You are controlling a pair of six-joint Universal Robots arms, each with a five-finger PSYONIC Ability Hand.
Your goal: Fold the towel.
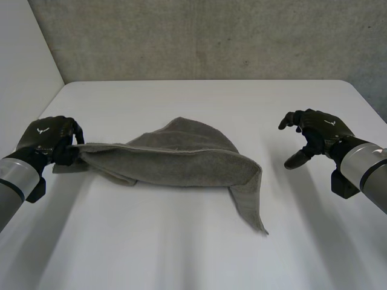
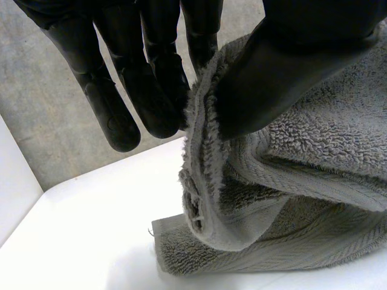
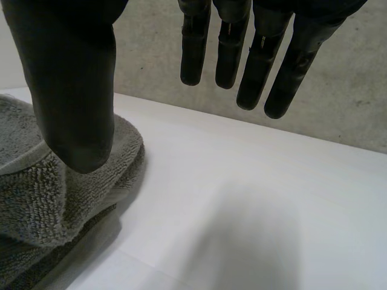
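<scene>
A white table [image 1: 181,260] is standing before a grey concrete wall [image 1: 211,36], and a grey towel [image 1: 181,160] is lying bunched across the table's middle. At the left, the left hand [image 1: 51,142] is pinching the towel's left end between thumb and curled fingers, holding it raised above a lower layer that is resting on the table. The left wrist view is showing several layers of cloth gathered at the thumb, not a single edge. In the middle, the towel is humping into an irregular mound, and at its right a narrow tail [image 1: 251,205] is trailing toward the near edge of the table. At the right, the right hand [image 1: 314,136] is hovering apart from the cloth with its fingers loosely spread, gripping nothing. Risks, as judged: because the left hand is apparently holding doubled layers, a pull is likely to drag the whole mound instead of spreading it. Because the pinch is sitting close to the hem, the cloth may slip free under tension. If the right hand closes on the mound and not on the tail's corner, the fold is likely to come out skewed.
</scene>
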